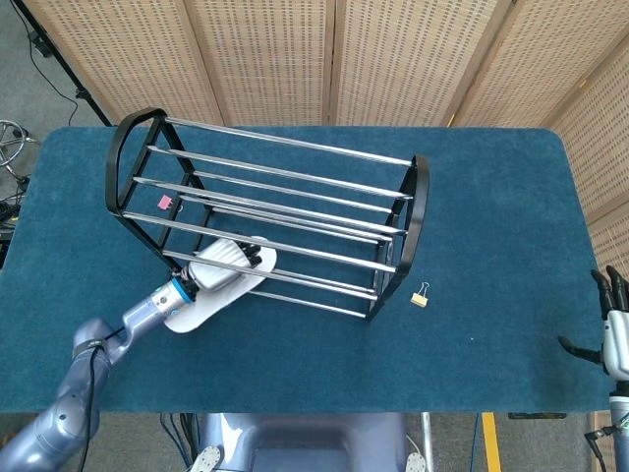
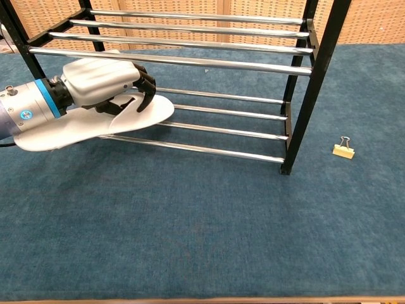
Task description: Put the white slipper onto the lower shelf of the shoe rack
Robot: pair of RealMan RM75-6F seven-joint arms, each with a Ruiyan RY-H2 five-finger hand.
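My left hand (image 1: 222,265) (image 2: 104,81) grips the white slipper (image 1: 193,310) (image 2: 88,125) by its upper. The slipper's toe lies over the front bars of the lower shelf of the black and chrome shoe rack (image 1: 295,211) (image 2: 209,60), at the rack's left end. Its heel still sticks out in front of the rack, above the blue table cloth. My right hand (image 1: 614,329) hangs at the table's far right edge, fingers spread, holding nothing; the chest view does not show it.
A small binder clip (image 1: 421,295) (image 2: 343,149) lies on the cloth just right of the rack's right end frame (image 2: 313,88). A pink tag (image 1: 164,203) sits under the rack at its left end. Folding screens stand behind the table.
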